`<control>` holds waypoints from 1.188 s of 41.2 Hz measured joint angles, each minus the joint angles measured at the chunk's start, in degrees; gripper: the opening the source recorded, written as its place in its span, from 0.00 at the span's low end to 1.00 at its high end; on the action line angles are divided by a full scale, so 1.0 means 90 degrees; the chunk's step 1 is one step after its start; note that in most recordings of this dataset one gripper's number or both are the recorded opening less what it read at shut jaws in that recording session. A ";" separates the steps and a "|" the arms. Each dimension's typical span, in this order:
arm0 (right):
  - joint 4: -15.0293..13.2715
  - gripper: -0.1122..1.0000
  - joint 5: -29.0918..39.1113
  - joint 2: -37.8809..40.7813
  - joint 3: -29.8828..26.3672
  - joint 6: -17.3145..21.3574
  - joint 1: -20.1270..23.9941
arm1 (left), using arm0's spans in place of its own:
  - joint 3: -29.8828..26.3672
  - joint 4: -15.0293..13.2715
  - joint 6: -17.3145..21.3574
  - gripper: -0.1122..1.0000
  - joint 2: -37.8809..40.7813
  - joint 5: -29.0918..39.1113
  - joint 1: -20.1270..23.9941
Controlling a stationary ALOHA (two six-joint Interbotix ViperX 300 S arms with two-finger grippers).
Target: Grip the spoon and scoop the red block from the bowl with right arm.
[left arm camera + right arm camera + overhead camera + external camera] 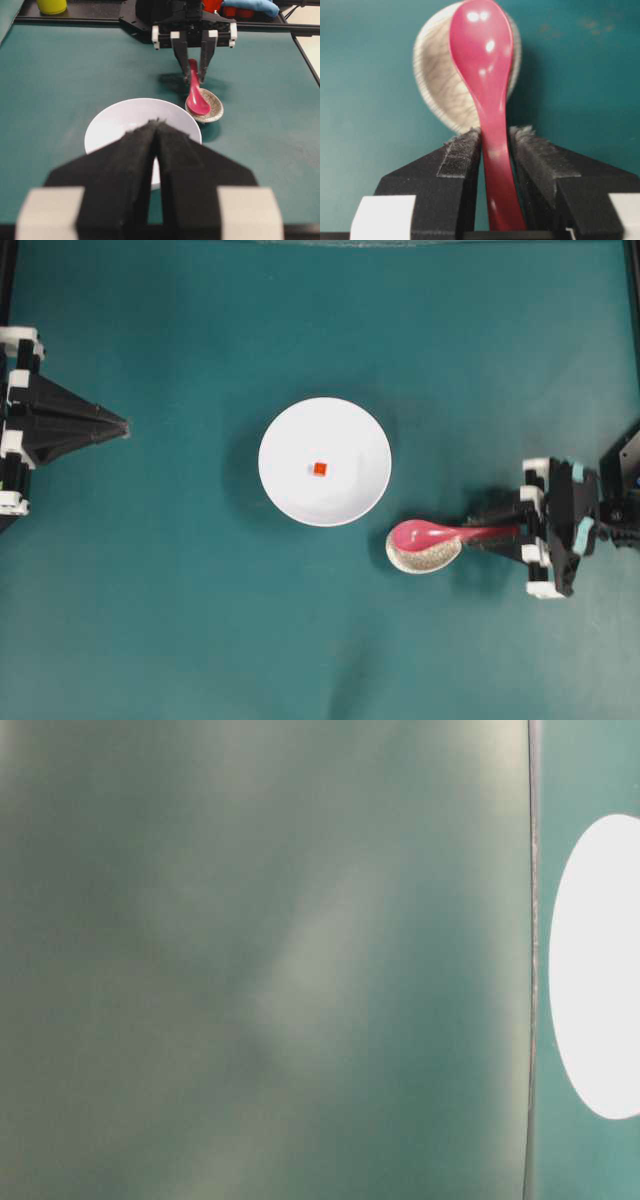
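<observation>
Spoon, glossy pinkish-red, lies with its oval scoop in the small speckled off-white spoon rest and its short handle running back between the two black fingers of the right pincer. In the right wrist view the foam pads sit at either side of the handle: the left pad touches it, while the right pad is just beside it, and whether it presses cannot be told, so the pincer is closed around the handle without a sure clamp. From overhead the spoon and the rest sit just to the lower right of the bowl, apart from its rim, with the right pincer at the handle's end.

The bowl is large, round, plain white, and stands near the middle of the green desk. It holds one thing only, the red block, a tiny orange-red cube lying near the centre of its floor.

The left pincer is at the left edge of the overhead view, well apart from the bowl, its black fingers brought together to a point with nothing between them
</observation>
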 measured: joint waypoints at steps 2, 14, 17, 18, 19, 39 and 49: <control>0.0010 0.42 0.0010 -0.0059 0.0010 0.0029 -0.0020 | 0.0000 0.0000 0.0000 0.10 0.0000 0.0000 0.0010; 0.0010 0.50 0.0264 -0.0410 0.0010 -0.0010 -0.0029 | 0.0000 0.0000 0.0000 0.10 0.0010 -0.0010 0.0000; -0.0010 0.50 0.0293 -0.0459 0.0020 -0.0068 -0.0029 | 0.0000 0.0000 0.0000 0.10 0.0010 -0.0010 0.0010; -0.0020 0.50 0.0303 -0.0459 0.0020 -0.0068 -0.0029 | 0.0000 0.0000 0.0000 0.10 0.0000 0.0000 0.0010; -0.0029 0.50 0.0303 -0.0459 0.0020 -0.0078 -0.0029 | 0.0010 0.0000 0.0000 0.10 0.0010 0.0000 0.0000; -0.0059 0.51 0.0303 -0.0459 0.0020 0.0156 -0.0010 | 0.0000 0.0000 0.0000 0.10 0.0010 0.0000 0.0010; -0.0059 0.51 0.0303 -0.0469 0.0078 0.0156 0.0186 | 0.0000 0.0000 0.0000 0.10 0.0010 0.0000 0.0010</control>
